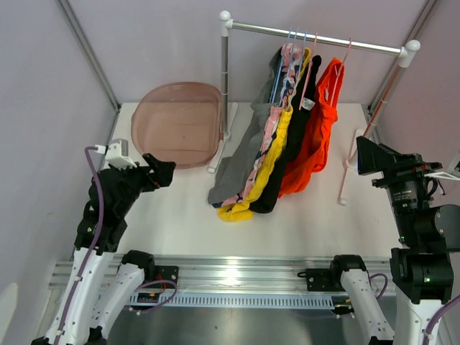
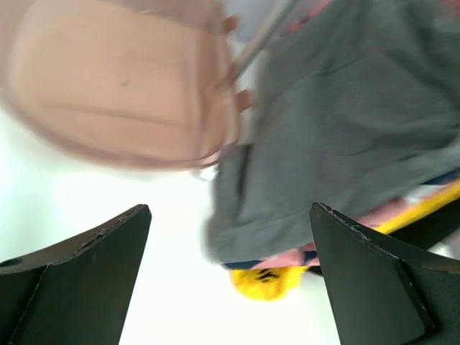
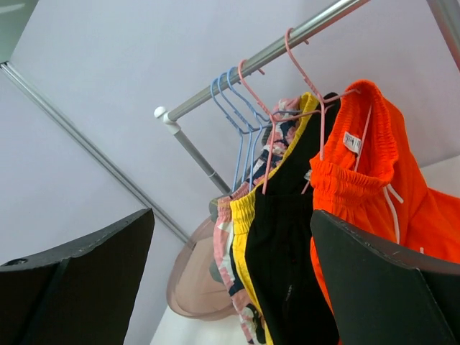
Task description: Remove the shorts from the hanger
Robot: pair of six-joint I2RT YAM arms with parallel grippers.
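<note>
Five shorts hang on blue and pink hangers (image 1: pixel 293 43) from a metal rail (image 1: pixel 316 34): grey (image 1: pixel 241 154), pink with dark-blue shapes (image 1: pixel 272 122), yellow (image 1: pixel 269 162), black (image 1: pixel 291 144), orange (image 1: pixel 320 126). Their lower ends rest on the table. My left gripper (image 1: pixel 164 172) is open and empty, left of the grey shorts (image 2: pixel 338 122). My right gripper (image 1: pixel 366 154) is open and empty, right of the orange shorts (image 3: pixel 374 187), facing the black (image 3: pixel 287 251) and yellow (image 3: pixel 248 230) pairs.
A translucent pink-brown tub (image 1: pixel 178 122) lies at the back left, against the rack's left post (image 1: pixel 225 79). The rack's right post (image 1: pixel 374 115) and white foot (image 1: pixel 348 169) stand close to my right gripper. Pale lavender walls enclose the white table (image 1: pixel 187 215).
</note>
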